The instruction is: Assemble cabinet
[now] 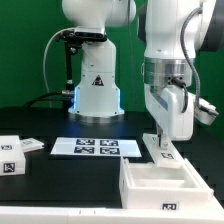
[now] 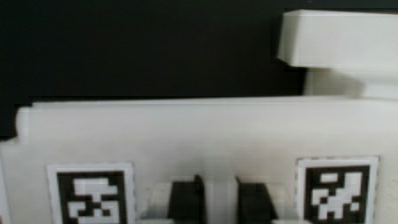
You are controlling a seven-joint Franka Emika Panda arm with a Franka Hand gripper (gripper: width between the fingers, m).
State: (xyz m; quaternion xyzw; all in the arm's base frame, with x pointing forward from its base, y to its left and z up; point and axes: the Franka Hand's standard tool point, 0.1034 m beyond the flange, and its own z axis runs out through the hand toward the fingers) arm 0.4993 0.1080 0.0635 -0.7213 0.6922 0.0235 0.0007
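The white cabinet box (image 1: 133,186), open on top, stands at the front of the exterior view's right. My gripper (image 1: 160,138) hangs just behind it and is shut on the upper edge of a white cabinet panel (image 1: 166,153) with a tag, held at a slant. In the wrist view the panel (image 2: 196,130) fills the lower half and carries two tags. My gripper (image 2: 219,203) shows there as two dark fingers (image 2: 183,203) with a thin white strip of the panel between them. A white block (image 2: 347,50), probably part of the cabinet box, lies beyond the panel.
The marker board (image 1: 95,147) lies flat mid-table. Two loose white tagged parts (image 1: 14,154) lie at the exterior view's left edge. The white robot base (image 1: 97,92) stands at the back, with a camera stand (image 1: 68,60) beside it.
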